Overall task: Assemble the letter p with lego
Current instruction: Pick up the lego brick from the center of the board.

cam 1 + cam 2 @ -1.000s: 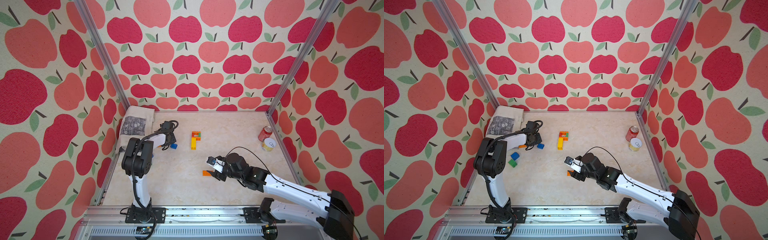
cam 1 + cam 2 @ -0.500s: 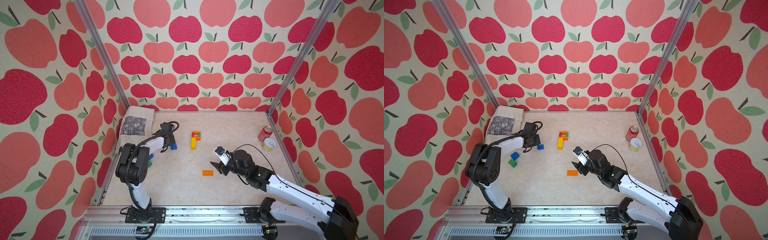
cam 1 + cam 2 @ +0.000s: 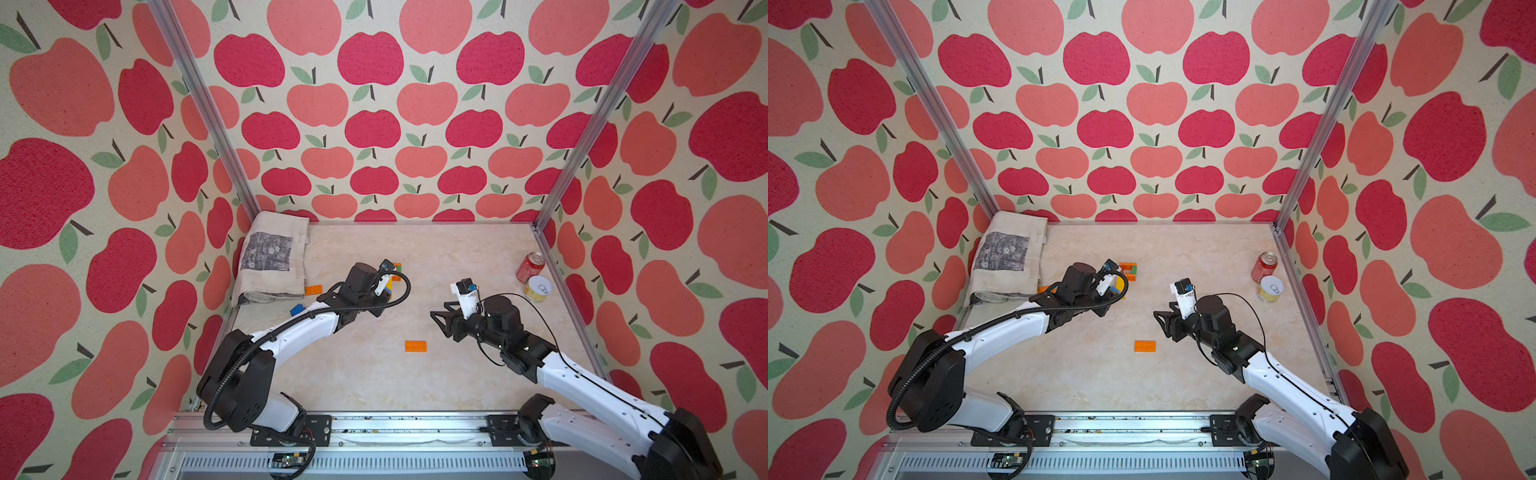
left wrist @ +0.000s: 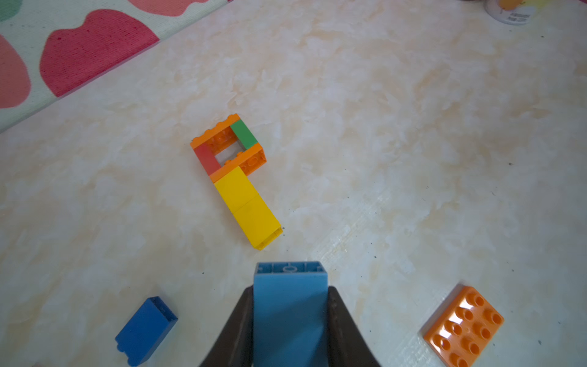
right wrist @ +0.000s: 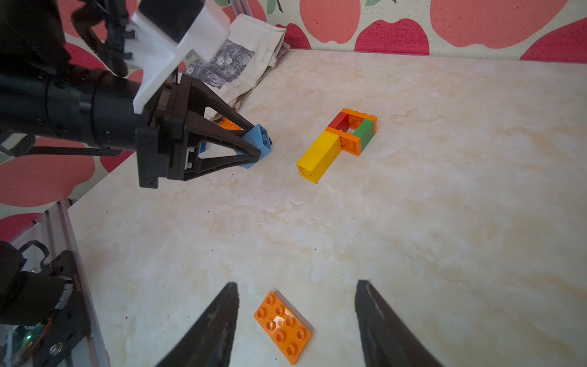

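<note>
The lego letter (image 4: 235, 178) lies flat mid-table: an orange, red and green ring with a yellow stem (image 5: 319, 155). In a top view only its orange and green end (image 3: 1128, 269) and part of its yellow stem show past the left arm. My left gripper (image 4: 290, 287) is shut on a light blue brick (image 4: 290, 311) and hovers just short of the yellow stem's end, as the right wrist view shows (image 5: 254, 152). My right gripper (image 5: 297, 286) is open and raised above a flat orange plate (image 5: 282, 325). In both top views that plate (image 3: 415, 345) lies alone on the table, left of the gripper (image 3: 438, 318).
A folded cloth (image 3: 274, 262) fills the back left corner, with another orange plate (image 3: 313, 289) and a dark blue brick (image 3: 297, 309) beside it. A red soda can (image 3: 530, 268) and a yellow tin (image 3: 537, 288) stand by the right wall. Another dark blue brick (image 4: 146, 330) lies near the left gripper.
My right gripper has moved a little to the right and toward the back wall, while the orange plate stayed on the table. My left gripper has carried the light blue brick right, toward the letter.
</note>
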`<state>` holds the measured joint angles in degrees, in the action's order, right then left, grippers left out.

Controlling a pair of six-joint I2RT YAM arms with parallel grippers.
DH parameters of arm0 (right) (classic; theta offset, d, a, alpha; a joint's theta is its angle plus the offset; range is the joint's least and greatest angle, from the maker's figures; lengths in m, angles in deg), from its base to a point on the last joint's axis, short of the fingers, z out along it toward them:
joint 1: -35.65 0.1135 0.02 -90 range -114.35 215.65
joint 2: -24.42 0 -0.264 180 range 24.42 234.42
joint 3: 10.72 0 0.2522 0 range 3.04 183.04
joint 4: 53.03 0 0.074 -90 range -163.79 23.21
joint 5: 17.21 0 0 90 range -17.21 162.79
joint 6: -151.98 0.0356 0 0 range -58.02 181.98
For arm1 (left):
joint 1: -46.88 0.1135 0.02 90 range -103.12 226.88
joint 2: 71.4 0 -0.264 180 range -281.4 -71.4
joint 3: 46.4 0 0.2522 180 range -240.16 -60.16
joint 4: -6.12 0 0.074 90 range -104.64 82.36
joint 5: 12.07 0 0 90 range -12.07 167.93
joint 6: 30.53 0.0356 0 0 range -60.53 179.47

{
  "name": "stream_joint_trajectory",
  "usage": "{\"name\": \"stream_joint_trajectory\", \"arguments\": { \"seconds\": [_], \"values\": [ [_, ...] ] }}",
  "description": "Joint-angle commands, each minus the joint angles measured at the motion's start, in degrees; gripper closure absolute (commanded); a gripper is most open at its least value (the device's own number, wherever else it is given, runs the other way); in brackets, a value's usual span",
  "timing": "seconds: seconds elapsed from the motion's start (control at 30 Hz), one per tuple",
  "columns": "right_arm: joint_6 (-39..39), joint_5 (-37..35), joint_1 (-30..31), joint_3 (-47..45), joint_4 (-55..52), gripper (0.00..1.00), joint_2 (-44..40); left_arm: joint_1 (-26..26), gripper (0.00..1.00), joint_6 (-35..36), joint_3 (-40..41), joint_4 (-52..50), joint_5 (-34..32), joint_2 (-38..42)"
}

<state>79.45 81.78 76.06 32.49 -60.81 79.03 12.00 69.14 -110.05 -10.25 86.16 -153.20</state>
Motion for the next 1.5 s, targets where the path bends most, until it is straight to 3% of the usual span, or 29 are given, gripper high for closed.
{"name": "stream_joint_trajectory", "arguments": {
  "seconds": [0.0,0.27,0.63,0.87,1.47],
  "values": [
    [5.25,6.67,-0.76,1.57,-1.12,0.39,0.39,-0.27,0.91,8.6,2.44,6.03,11.19,3.17],
    [9.52,16.0,-1.48,0.44,3.56,0.4,2.63,-3.0,0.91,18.2,8.21,11.02,20.39,8.29],
    [18.23,22.6,-1.47,-0.6,14.97,0.45,8.88,-6.7,0.84,21.1,8.75,12.83,21.88,7.48],
    [19.17,21.87,-1.47,-0.95,14.52,0.51,9.87,-8.43,0.84,22.13,8.93,12.9,21.13,6.75],
    [23.41,22.75,-0.32,-1.22,18.24,0.84,13.45,-10.11,0.83,23.67,9.38,14.97,18.05,5.5]
  ]
}}
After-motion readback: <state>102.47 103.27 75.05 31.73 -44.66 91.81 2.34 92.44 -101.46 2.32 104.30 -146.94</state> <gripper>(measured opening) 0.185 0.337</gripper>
